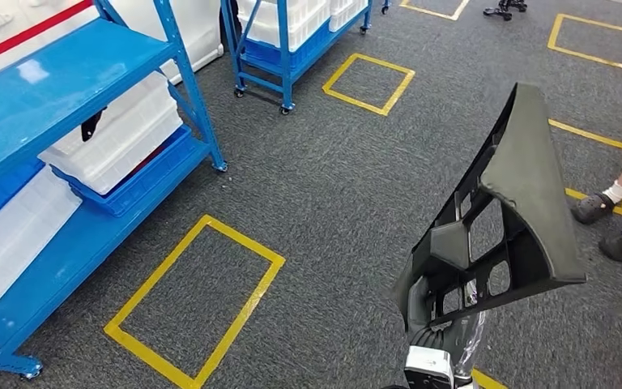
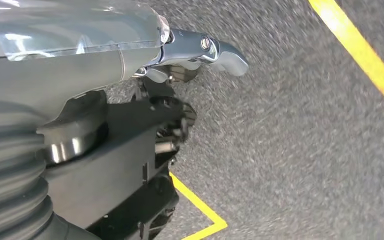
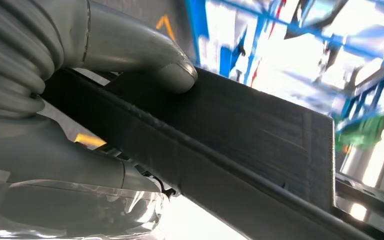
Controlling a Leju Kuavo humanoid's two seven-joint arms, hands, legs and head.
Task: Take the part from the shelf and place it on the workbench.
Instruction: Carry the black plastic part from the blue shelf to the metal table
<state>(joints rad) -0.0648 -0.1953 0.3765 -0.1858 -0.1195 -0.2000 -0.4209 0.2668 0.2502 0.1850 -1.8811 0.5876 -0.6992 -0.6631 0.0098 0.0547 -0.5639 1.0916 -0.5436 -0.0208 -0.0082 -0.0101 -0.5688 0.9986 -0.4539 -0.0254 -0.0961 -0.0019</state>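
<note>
With its thumb pressed on top, right hand [image 3: 105,115] grips part [image 3: 240,135].

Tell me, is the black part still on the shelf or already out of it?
Out. The right hand holds the black part up above the carpet, away from the blue shelf.

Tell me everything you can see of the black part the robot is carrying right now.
The black part is a large, matte, dark grey-black moulded piece that looks like plastic: a roughly triangular flat panel with a raised rim, backed by a ribbed frame with square openings. It stands nearly upright above the grey carpet, narrow tip pointing up and away. The right robot hand grips its lower edge, thumb pressed on the flat face. Nothing else touches it.
</note>
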